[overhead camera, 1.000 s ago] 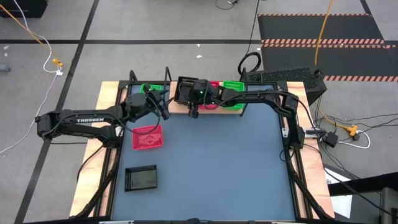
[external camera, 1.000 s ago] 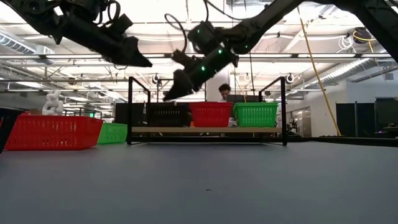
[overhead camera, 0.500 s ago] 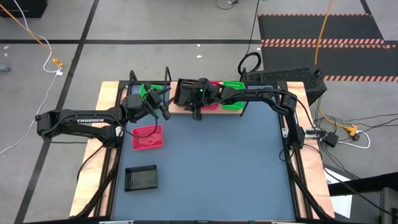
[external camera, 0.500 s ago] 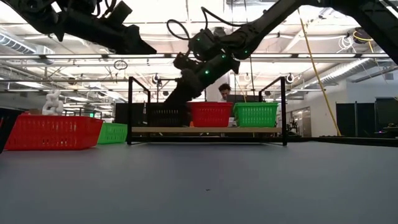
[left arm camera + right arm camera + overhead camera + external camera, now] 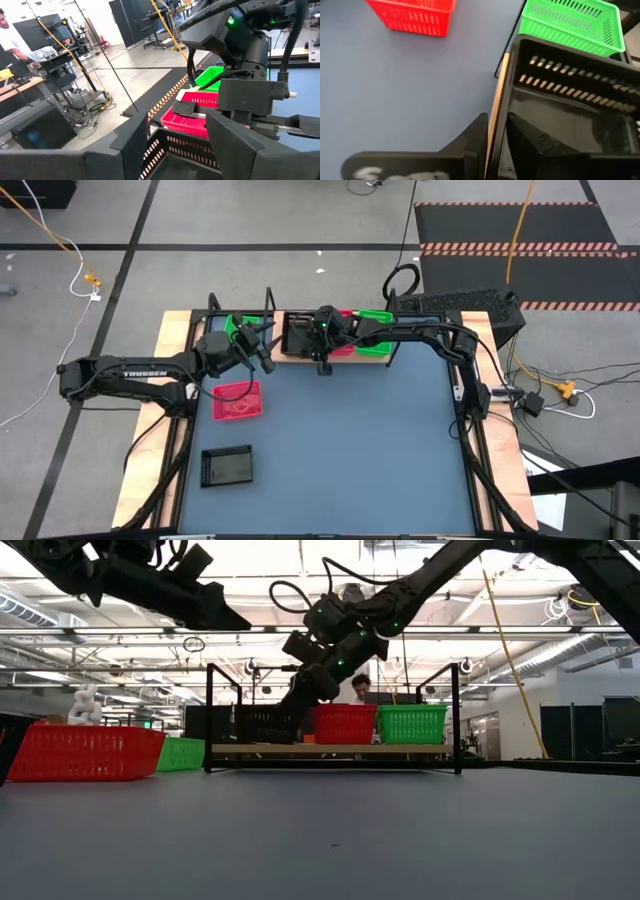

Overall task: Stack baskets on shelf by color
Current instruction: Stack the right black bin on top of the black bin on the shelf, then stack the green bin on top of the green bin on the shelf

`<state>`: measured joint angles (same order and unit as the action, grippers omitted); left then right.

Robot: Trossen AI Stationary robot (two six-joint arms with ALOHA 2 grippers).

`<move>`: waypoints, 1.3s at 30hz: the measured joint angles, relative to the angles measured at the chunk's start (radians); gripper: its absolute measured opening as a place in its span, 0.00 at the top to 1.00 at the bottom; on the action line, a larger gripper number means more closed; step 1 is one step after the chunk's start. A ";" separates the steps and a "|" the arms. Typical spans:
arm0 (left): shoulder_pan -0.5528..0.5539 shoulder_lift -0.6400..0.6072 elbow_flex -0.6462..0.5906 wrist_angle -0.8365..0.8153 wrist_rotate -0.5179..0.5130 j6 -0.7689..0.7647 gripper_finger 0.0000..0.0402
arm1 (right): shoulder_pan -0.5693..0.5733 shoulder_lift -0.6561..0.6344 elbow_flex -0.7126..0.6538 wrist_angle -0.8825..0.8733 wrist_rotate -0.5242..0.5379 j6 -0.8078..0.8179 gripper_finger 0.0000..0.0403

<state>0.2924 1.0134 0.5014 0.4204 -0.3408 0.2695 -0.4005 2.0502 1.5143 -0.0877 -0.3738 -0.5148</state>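
On the shelf (image 5: 400, 748) at the table's far edge stand a black basket (image 5: 298, 335), a red basket (image 5: 343, 723) and a green basket (image 5: 410, 723) side by side. My right gripper (image 5: 496, 134) is down at the black basket's near right corner, shut on its wall. Above and left of the shelf hovers my left gripper (image 5: 263, 352), open and holding nothing. A second green basket (image 5: 240, 327) sits left of the shelf. On the tabletop rest another red basket (image 5: 238, 400) and another black basket (image 5: 227, 467). My right gripper has the black basket's near short wall (image 5: 506, 107) at its right end, one finger (image 5: 530, 142) inside the basket and one outside. The fingers slant down from above and from the table's right. The basket stands level on the shelf.
The shelf's black frame posts (image 5: 209, 715) rise at both ends. My left arm reaches over the red basket on the table. The blue-grey tabletop (image 5: 350, 440) stretches out in front of the shelf. A person shows in the room behind the shelf.
My right gripper has come down and a little toward the table's right, from above the black basket to its near right corner. My left gripper has risen slightly. The baskets have stayed where they were.
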 joint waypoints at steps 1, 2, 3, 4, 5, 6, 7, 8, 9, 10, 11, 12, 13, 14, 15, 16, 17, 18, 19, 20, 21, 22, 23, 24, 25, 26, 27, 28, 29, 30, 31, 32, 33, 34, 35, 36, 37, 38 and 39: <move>0.000 0.000 0.000 0.000 0.000 -0.001 0.50 | -0.003 0.000 0.000 0.006 -0.001 -0.002 0.87; 0.000 0.000 0.000 0.000 0.000 -0.003 0.50 | -0.005 0.000 0.000 0.010 0.000 -0.003 0.88; 0.000 0.000 0.000 0.000 0.000 -0.006 0.50 | -0.008 0.000 0.000 0.010 0.000 -0.008 0.88; 0.000 0.000 0.000 -0.002 0.000 -0.008 0.50 | -0.012 0.000 0.000 0.010 0.000 -0.014 0.89; 0.000 0.000 0.000 -0.004 0.000 -0.008 0.50 | -0.014 0.000 0.000 0.013 0.000 -0.017 0.89; 0.000 0.000 0.000 -0.004 0.000 -0.008 0.50 | -0.017 0.000 0.000 0.017 0.002 -0.017 0.89; 0.000 0.000 0.000 -0.004 0.000 -0.008 0.50 | -0.019 0.000 0.000 0.024 0.003 -0.011 0.89; 0.000 0.000 0.000 -0.005 0.000 -0.008 0.50 | -0.020 0.000 0.000 0.033 0.003 -0.001 0.89; 0.000 0.000 0.000 -0.005 0.000 -0.008 0.50 | -0.020 0.000 0.000 0.045 0.003 0.008 0.88; 0.000 0.000 0.000 -0.005 0.000 -0.008 0.50 | -0.020 0.000 0.000 0.059 0.004 0.015 0.87; 0.000 0.000 0.000 -0.005 0.000 -0.008 0.50 | -0.020 0.000 0.000 0.074 0.004 0.022 0.86; 0.001 0.000 0.000 -0.005 0.000 -0.008 0.50 | -0.018 0.000 0.000 0.089 0.004 0.021 0.85; 0.001 0.000 0.000 -0.005 0.000 -0.008 0.50 | -0.016 0.000 0.000 0.103 0.003 0.012 0.83; 0.001 0.000 0.000 -0.004 0.000 -0.008 0.50 | -0.013 0.000 0.000 0.116 0.003 0.003 0.81; 0.000 0.000 0.000 -0.005 0.000 -0.008 0.50 | -0.011 -0.001 0.000 0.127 0.003 0.001 0.79; 0.000 0.000 0.000 -0.005 0.000 -0.008 0.50 | -0.010 -0.009 0.000 0.127 0.003 0.001 0.77; 0.000 0.000 0.000 -0.006 0.000 -0.008 0.50 | -0.009 -0.016 0.000 0.121 0.003 0.002 0.74; -0.001 0.000 0.000 -0.011 0.000 -0.008 0.50 | -0.009 -0.025 0.000 0.124 0.002 0.003 0.72; -0.002 -0.001 0.000 -0.023 0.000 -0.008 0.50 | -0.009 -0.038 0.000 0.119 0.002 0.008 0.69; -0.005 -0.008 0.000 -0.040 0.000 -0.004 0.50 | -0.010 -0.052 0.000 0.104 0.002 0.024 0.67; -0.007 -0.015 0.000 -0.058 0.000 -0.001 0.50 | -0.010 -0.067 0.000 0.087 0.003 0.051 0.65; -0.010 -0.022 0.001 -0.067 -0.001 0.002 0.50 | -0.011 -0.081 0.000 0.069 0.003 0.087 0.63; -0.014 -0.035 0.001 -0.085 -0.007 0.002 0.50 | -0.011 -0.098 0.000 0.048 0.003 0.119 0.61; -0.020 -0.052 0.001 -0.109 -0.024 0.000 0.50 | -0.009 -0.112 0.000 0.026 0.002 0.152 0.60; -0.026 -0.070 0.001 -0.126 -0.045 -0.005 0.50 | -0.004 -0.123 0.001 0.012 0.002 0.186 0.59; -0.035 -0.092 0.001 -0.152 -0.064 -0.011 0.50 | 0.004 -0.130 0.001 0.003 -0.008 0.209 0.59; -0.044 -0.116 0.001 -0.187 -0.082 -0.019 0.50 | 0.014 -0.136 -0.007 0.000 -0.036 0.223 0.58; -0.052 -0.140 0.001 -0.219 -0.092 -0.026 0.50 | 0.026 -0.139 -0.019 0.002 -0.073 0.232 0.58; -0.062 -0.163 0.001 -0.253 -0.103 -0.040 0.50 | 0.043 -0.138 -0.032 0.014 -0.118 0.236 0.58; -0.072 -0.186 0.001 -0.289 -0.108 -0.057 0.50 | 0.063 -0.137 -0.045 0.030 -0.160 0.233 0.58; -0.081 -0.211 0.001 -0.330 -0.110 -0.078 0.50 | 0.085 -0.137 -0.059 0.042 -0.186 0.221 0.58; -0.090 -0.231 0.001 -0.363 -0.112 -0.105 0.50 | 0.112 -0.137 -0.075 0.068 -0.200 0.204 0.58; -0.100 -0.251 0.001 -0.393 -0.114 -0.133 0.50 | 0.139 -0.137 -0.090 0.103 -0.202 0.189 0.58; -0.109 -0.269 0.002 -0.434 -0.114 -0.160 0.50 | 0.168 -0.137 -0.104 0.138 -0.189 0.180 0.58; -0.118 -0.281 0.001 -0.467 -0.115 -0.185 0.50 | 0.196 -0.137 -0.115 0.168 -0.160 0.177 0.58; -0.126 -0.290 0.001 -0.487 -0.122 -0.210 0.50 | 0.225 -0.137 -0.119 0.184 -0.109 0.177 0.58; -0.136 -0.298 0.002 -0.513 -0.140 -0.236 0.50 | 0.252 -0.137 -0.119 0.189 -0.052 0.177 0.58; -0.145 -0.305 0.002 -0.547 -0.171 -0.261 0.50 | 0.278 -0.137 -0.117 0.186 0.004 0.174 0.58; -0.155 -0.310 0.002 -0.574 -0.206 -0.283 0.50 | 0.301 -0.137 -0.110 0.181 0.066 0.165 0.58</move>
<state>0.1373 0.7034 0.5030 -0.1534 -0.5466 -0.0131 -0.0991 1.9137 1.4039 0.0935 -0.3074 -0.3495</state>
